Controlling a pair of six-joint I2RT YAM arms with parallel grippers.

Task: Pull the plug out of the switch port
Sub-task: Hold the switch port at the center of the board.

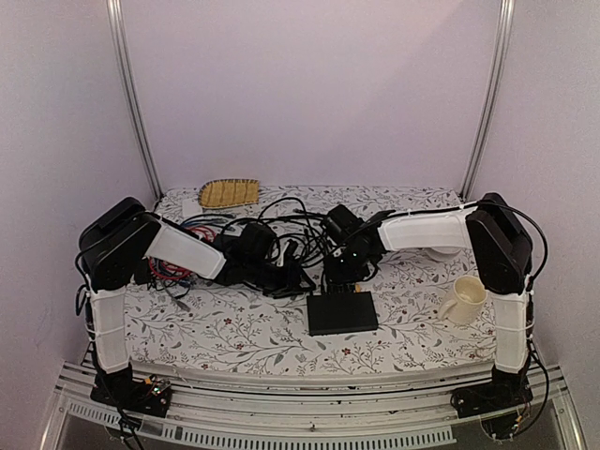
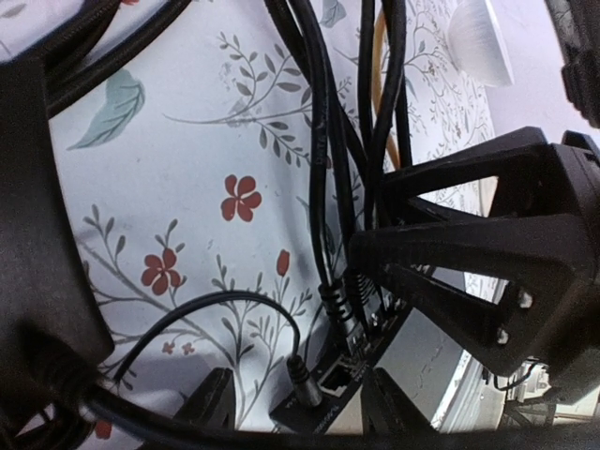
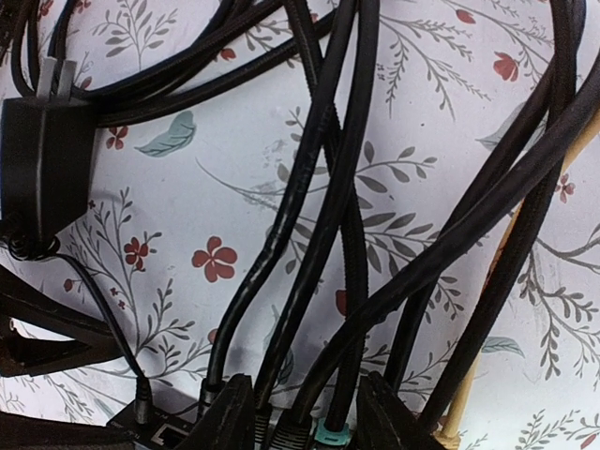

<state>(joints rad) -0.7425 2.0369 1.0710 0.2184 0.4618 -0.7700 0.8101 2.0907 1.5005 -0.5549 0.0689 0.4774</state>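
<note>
Right wrist view: the right gripper (image 3: 309, 420), jaws apart, straddles several plugs (image 3: 330, 435) at the switch (image 1: 342, 314), mid-table on the near side. Closing could catch the wrong cables (image 3: 328, 216) and drag the switch, since the left gripper (image 2: 300, 412), jaws also apart, isn't pinning it.

Robot lab test cell, as I see it from my remote station: the black-and-white left robot arm (image 1: 108, 328) and the right robot arm (image 1: 511, 328) stand bolted to a silver aluminium rail (image 1: 309, 412), boxed in by plain pale wall panels (image 1: 309, 94) and bare metal posts (image 1: 131, 103). The floral-cloth table (image 1: 234, 328) carries a tangle of black cables (image 1: 281, 220) and a flat matte-black rectangular switch box (image 1: 342, 314).
</note>
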